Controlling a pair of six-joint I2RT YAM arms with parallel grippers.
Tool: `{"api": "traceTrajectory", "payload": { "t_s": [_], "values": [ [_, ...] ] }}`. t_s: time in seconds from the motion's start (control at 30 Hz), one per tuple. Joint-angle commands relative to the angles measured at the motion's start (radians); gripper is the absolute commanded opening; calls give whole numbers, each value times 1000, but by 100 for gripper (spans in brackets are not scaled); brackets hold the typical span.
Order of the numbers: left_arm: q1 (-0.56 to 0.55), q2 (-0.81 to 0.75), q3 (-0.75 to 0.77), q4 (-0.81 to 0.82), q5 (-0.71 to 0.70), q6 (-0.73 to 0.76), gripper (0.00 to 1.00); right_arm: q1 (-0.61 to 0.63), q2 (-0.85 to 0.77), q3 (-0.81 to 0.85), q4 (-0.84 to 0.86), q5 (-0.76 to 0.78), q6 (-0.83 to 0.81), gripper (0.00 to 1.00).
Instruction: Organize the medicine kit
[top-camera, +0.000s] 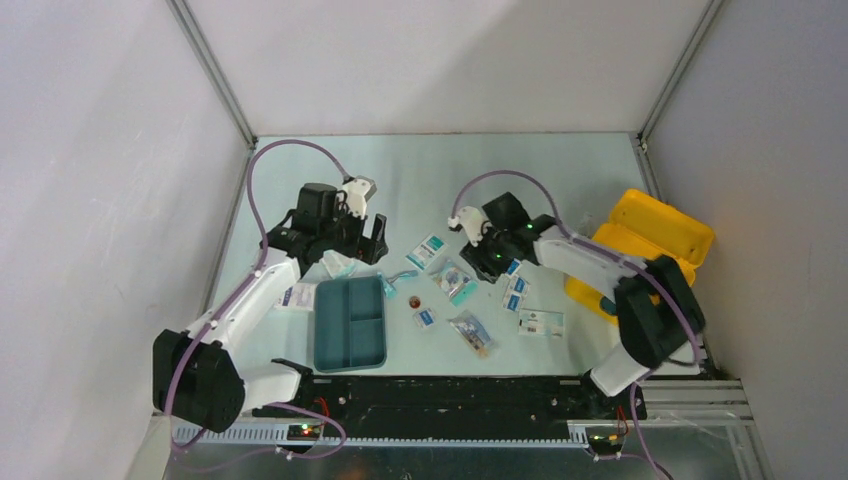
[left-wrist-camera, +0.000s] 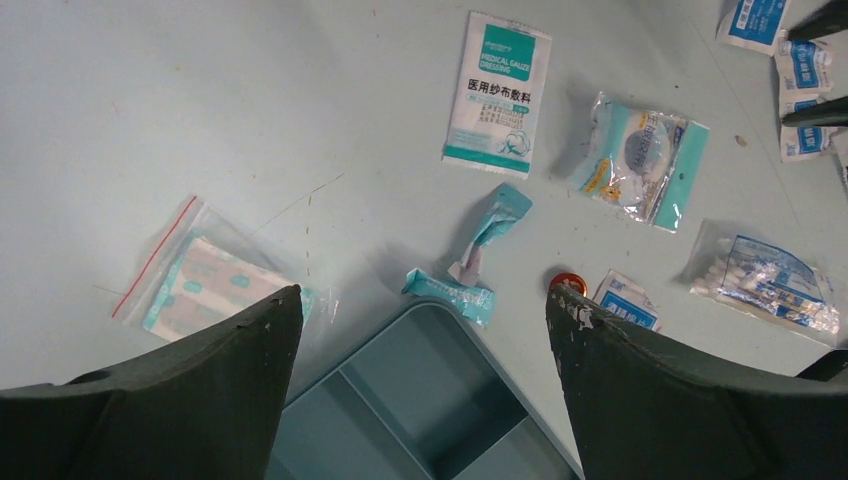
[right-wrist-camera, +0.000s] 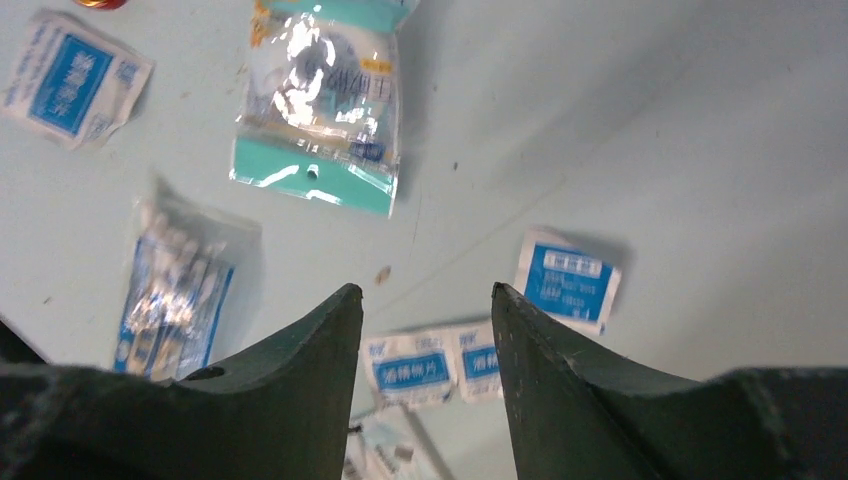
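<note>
Counter (top-camera: 420, 170), pale blue-green, walled on three sides.

Medicine kit (top-camera: 665, 225): yellow, lid open, at the far-right edge of the counter, partly hidden behind the right arm. Well apart from the loose supplies.

Divided teal tray (top-camera: 350, 322): flat on the counter, near left, well apart from the kit.

Left fingers (left-wrist-camera: 270, 330): spread wide, gripping nothing, hanging above the far edge of the tray. A zip bag of plasters (left-wrist-camera: 205, 280) lay just behind the tray. Two small teal wrapped items (left-wrist-camera: 490, 225) lay at the tray's far corner, the nearer one overlapping its rim.

Middle of the counter, scattered flat:
- gauze packet (left-wrist-camera: 497, 95), white with a teal band
- shiny teal-edged pouch (left-wrist-camera: 640, 160), just right of the gauze
- clear bag of cotton swabs (left-wrist-camera: 765, 280), nearer than the pouch
- small red-orange round thing (left-wrist-camera: 567, 281), beside a white-and-blue packet (left-wrist-camera: 628, 300)

Right fingers (right-wrist-camera: 330, 330): partly apart, nothing between them, pointing down over a joined pair of white-and-blue packets (right-wrist-camera: 430, 365). The tips were not touching the counter. Another such packet (right-wrist-camera: 568, 280) lay just beside the pair.
</note>
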Motion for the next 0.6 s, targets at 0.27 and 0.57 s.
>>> {"api": "traceTrajectory", "payload": {
  "t_s": [0.27,0.57],
  "values": [
    [-2,-43,-5,-8,-34,40,96,74,290,169,89,13,19,56],
    [-1,-42,-2,-8,-37,48,96,134,369,235,22,-22,-9,55]
  ]
}}
